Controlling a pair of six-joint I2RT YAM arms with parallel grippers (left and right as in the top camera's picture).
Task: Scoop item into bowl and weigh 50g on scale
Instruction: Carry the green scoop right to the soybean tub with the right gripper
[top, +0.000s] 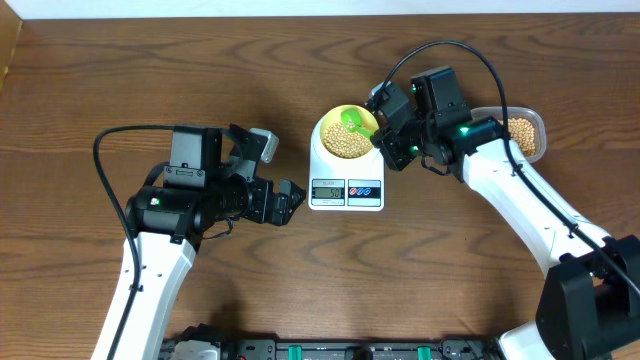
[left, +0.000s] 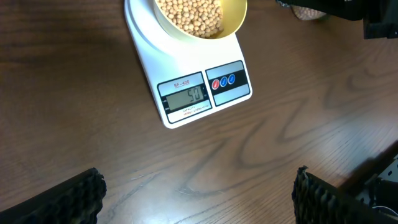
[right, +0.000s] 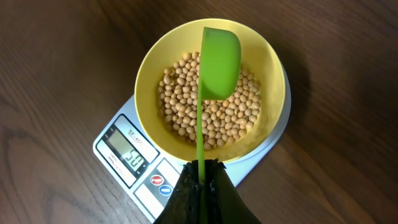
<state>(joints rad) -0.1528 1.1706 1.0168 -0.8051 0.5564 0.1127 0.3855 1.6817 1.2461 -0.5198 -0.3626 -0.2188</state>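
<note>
Found the pale yellow bowl (right: 148, 81) seated on the far end of the white scale (left: 152, 56), a little right of the middle of the dark wooden tabletop (top: 100, 70). Saw tan beans (right: 186, 106) spread across the bowl's floor in a shallow heap, well below the rim. Read what looked like 50 on the scale's grey display (left: 186, 96), set on the near edge with a red button and two blue ones just right of it.

Saw the right claw (right: 202, 171) pinched fully shut on the thin handle of a green scoop (right: 219, 62), reaching in from the right side of the scale. Noted the scoop's head hanging over the far middle part of the bowl, above the beans; could not tell whether touching them or clear of them.

Spotted a clear plastic tub (top: 545, 140) farther right and well apart from the scale, partly hidden behind the right arm, with more of the same beans inside.

Found the left claw (left: 198, 190) spread wide and gripping nothing, hovering over bare wood just left of the scale's near end, fingers pointed toward the scale but not touching it.
</note>
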